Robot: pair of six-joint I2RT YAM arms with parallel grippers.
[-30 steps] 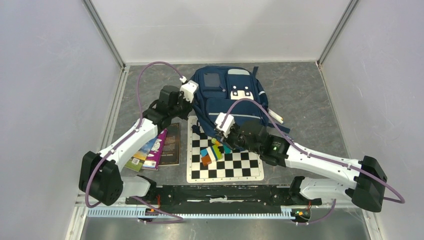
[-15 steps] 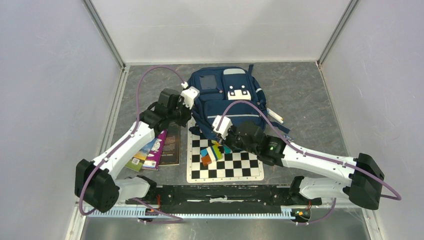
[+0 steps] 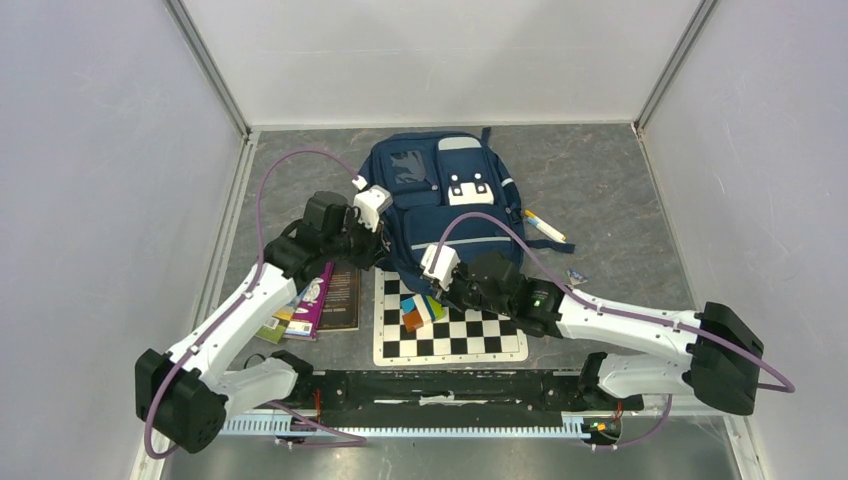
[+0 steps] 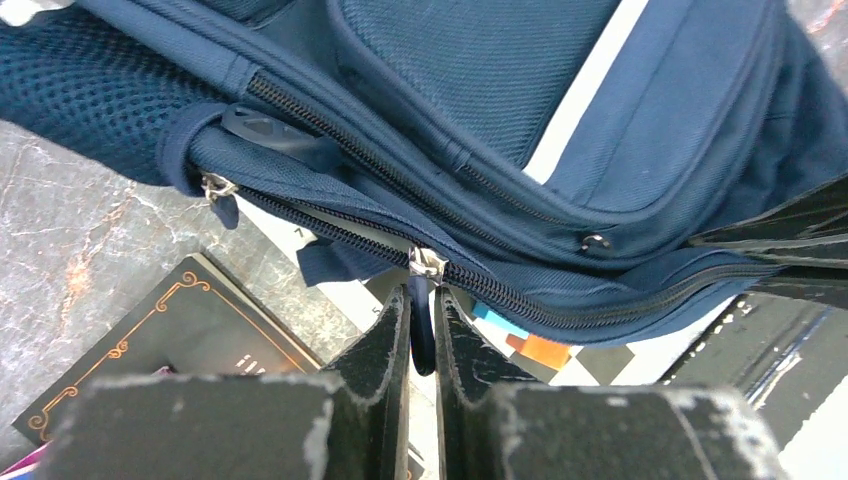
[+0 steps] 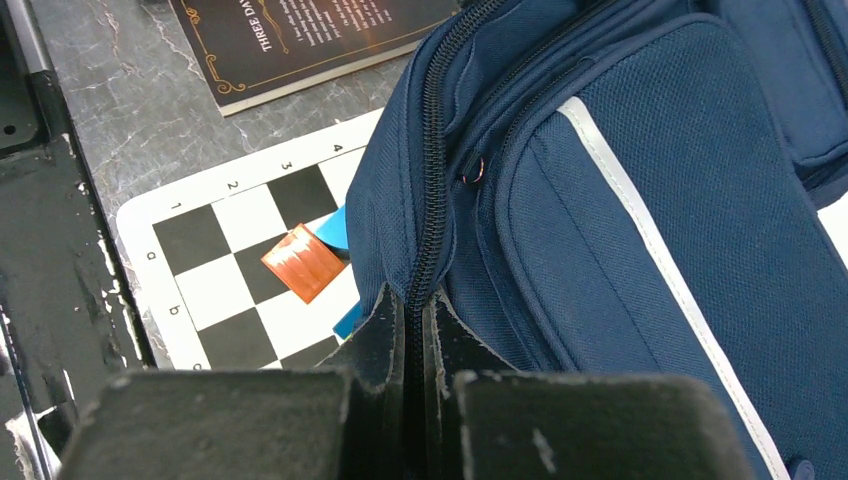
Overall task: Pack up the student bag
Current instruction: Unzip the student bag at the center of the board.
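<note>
The student bag (image 3: 445, 195), a navy backpack with grey stripes, lies flat at the back middle of the table. My left gripper (image 3: 383, 255) is at the bag's near-left corner. In the left wrist view it (image 4: 421, 297) is shut on the dark zipper pull (image 4: 422, 325), which hangs from the metal slider (image 4: 427, 262). My right gripper (image 3: 447, 288) is at the bag's near edge. In the right wrist view it (image 5: 417, 300) is shut on the bag's fabric (image 5: 640, 200) along the zipper line (image 5: 432, 180).
A chessboard (image 3: 470, 335) lies in front of the bag with coloured blocks (image 3: 420, 308) on it. A dark book (image 3: 343, 290) and colourful books (image 3: 300, 305) lie to its left. A marker (image 3: 543, 228) rests right of the bag. White walls enclose the table.
Both grippers have moved nearer while holding on. The bag has shifted left and turned slightly, uncovering more of the marker at its right side.
</note>
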